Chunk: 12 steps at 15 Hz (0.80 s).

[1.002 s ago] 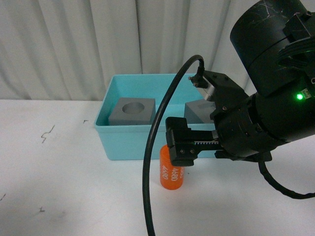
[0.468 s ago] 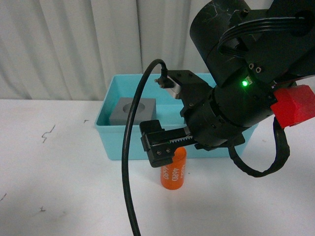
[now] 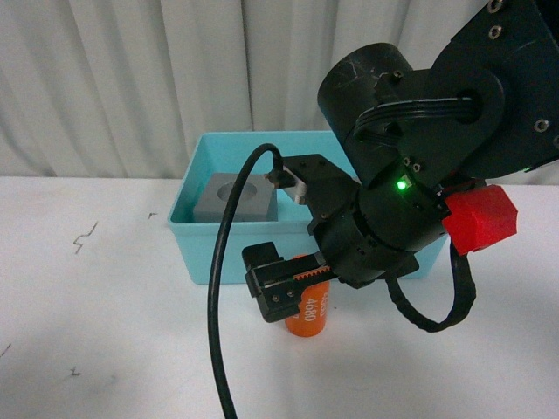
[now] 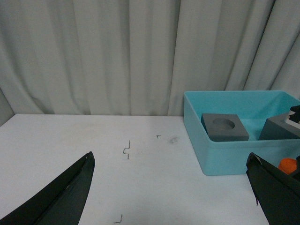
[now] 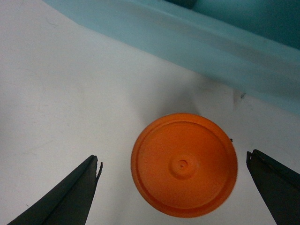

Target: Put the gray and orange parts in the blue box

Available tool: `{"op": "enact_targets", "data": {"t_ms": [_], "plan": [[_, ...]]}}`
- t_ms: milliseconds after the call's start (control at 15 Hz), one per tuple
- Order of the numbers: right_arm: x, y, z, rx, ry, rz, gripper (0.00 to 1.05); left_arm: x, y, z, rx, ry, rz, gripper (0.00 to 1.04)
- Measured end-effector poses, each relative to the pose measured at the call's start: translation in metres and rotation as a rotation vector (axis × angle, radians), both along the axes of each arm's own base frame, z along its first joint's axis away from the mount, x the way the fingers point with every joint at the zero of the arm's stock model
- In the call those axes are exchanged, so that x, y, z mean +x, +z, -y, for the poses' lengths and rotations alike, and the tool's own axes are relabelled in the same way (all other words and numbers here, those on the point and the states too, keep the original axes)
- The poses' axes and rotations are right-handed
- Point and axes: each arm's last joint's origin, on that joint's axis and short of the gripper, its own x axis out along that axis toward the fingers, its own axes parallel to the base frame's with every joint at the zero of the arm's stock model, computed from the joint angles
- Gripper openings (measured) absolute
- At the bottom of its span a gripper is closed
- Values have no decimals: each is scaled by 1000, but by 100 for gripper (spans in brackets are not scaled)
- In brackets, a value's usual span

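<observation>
The orange cylinder [image 3: 307,316] with white digits stands upright on the white table, just in front of the blue box [image 3: 196,236]. My right gripper [image 3: 288,292] hangs directly over it, open. In the right wrist view the cylinder's round top [image 5: 184,164] lies between the two spread fingers, apart from both. One gray cube with a round hole [image 3: 236,196] rests inside the box at its left. The other gray cube [image 4: 276,129] shows in the left wrist view, also inside the box. My left gripper [image 4: 173,197] is open over bare table, left of the box [image 4: 220,159].
A black cable [image 3: 214,332] loops from the right arm down past the table's front. A red block [image 3: 479,218] sits on the right arm. White curtains hang behind the table. Small dark marks [image 4: 126,150] dot the tabletop.
My right arm has swung left and lowered, bringing its open fingers over the orange cylinder. The arm now covers the second gray cube in the front view.
</observation>
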Motion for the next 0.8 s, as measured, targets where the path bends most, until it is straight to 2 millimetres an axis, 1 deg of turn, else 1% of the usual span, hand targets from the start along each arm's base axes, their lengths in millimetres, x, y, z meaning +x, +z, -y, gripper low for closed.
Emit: {"op": "enact_targets", "data": {"t_ms": [200, 267, 401, 534, 601, 802], "plan": [[2, -2, -3, 6, 8, 10, 98, 0, 0, 0, 0, 0, 0, 98], [2, -2, -3, 6, 8, 11, 89, 0, 0, 0, 0, 0, 0, 98], [2, -2, -3, 9, 8, 16, 67, 0, 0, 0, 0, 0, 0, 98], [3, -2, -3, 6, 8, 22, 50, 0, 0, 0, 0, 0, 0, 98], [3, -1, -3, 6, 8, 24, 48, 0, 0, 0, 0, 0, 0, 98], [-1, 3, -2, 5, 9, 24, 48, 0, 0, 0, 0, 0, 0, 98]]}}
